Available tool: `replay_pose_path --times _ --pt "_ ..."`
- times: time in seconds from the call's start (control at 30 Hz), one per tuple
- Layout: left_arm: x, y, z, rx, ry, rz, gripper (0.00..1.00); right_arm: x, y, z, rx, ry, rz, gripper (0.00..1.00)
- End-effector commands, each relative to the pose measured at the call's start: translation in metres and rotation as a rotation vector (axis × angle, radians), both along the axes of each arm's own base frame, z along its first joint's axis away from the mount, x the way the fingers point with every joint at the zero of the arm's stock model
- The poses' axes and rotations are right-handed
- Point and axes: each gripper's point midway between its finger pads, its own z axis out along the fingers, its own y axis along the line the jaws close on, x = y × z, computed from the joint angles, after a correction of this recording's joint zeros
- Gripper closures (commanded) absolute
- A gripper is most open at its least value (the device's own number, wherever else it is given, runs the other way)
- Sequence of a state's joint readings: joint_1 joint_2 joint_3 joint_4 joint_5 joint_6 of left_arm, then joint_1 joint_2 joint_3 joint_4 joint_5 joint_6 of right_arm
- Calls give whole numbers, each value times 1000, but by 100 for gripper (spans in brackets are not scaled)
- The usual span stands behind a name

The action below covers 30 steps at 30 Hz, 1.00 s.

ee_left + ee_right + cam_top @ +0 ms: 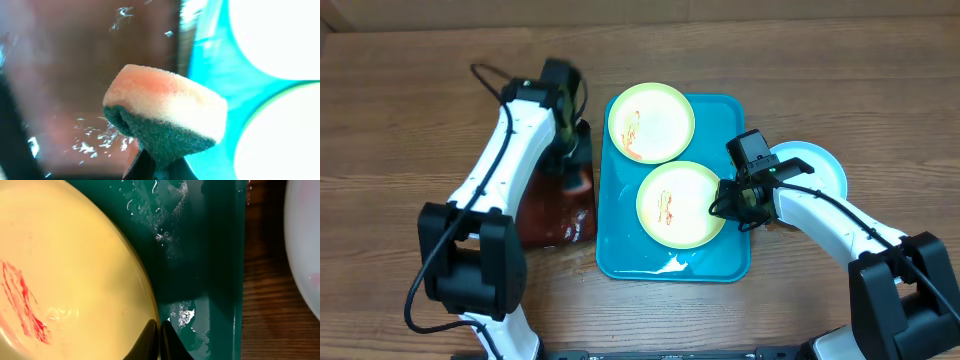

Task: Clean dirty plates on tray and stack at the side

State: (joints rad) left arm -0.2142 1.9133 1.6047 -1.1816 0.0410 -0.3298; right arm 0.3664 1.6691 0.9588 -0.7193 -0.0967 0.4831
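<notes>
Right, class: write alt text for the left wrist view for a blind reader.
A pink-stained sponge with a dark green scouring underside, pinched in the jaws above a wet red-brown tray; turquoise tray and two plates at right.

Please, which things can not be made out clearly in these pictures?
- Pale blue-green round plastic plate: overhead, the right arm covers part; the right wrist view cuts it off.
- Right gripper: right wrist view, the bottom edge cuts its fingers; a grip on the yellow-green rimmed plate is unclear.
- Small black tray, red-brown inside: overhead, the left arm covers much; the left wrist view blurs it.
</notes>
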Motion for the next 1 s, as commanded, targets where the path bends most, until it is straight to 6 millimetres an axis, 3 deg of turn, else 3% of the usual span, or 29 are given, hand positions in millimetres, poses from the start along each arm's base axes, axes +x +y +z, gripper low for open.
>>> replay_pose_path --times 0.0,0.23,0.37,0.5,0.6,0.7,0.9,0.97 --pt "2 -50 20 -132 -40 -72 95 -3 -4 -5 -17 24 -57 96" --pt "-16 -122 0 -194 -44 -118 96 -5 -5 -11 -19 51 -96 96" --pt "-35 -171 -31 -239 -27 -181 96 -6 -5 -13 -22 57 -94 96" --pt "-43 -197 -65 -241 15 -196 96 -7 -4 -13 -14 62 -92 96" --pt "-45 -192 -88 -213 70 -151 96 -7 -3 -13 -13 62 -92 96" --pt "-48 -172 -99 -149 138 -63 96 -7 -3 -13 -13 62 -92 96" --pt "-29 -109 -83 119 103 30 96 -7 -3 -13 -13 61 -92 96" --pt "-24 -98 -80 180 79 20 96 -7 -3 -13 -13 61 -92 96"
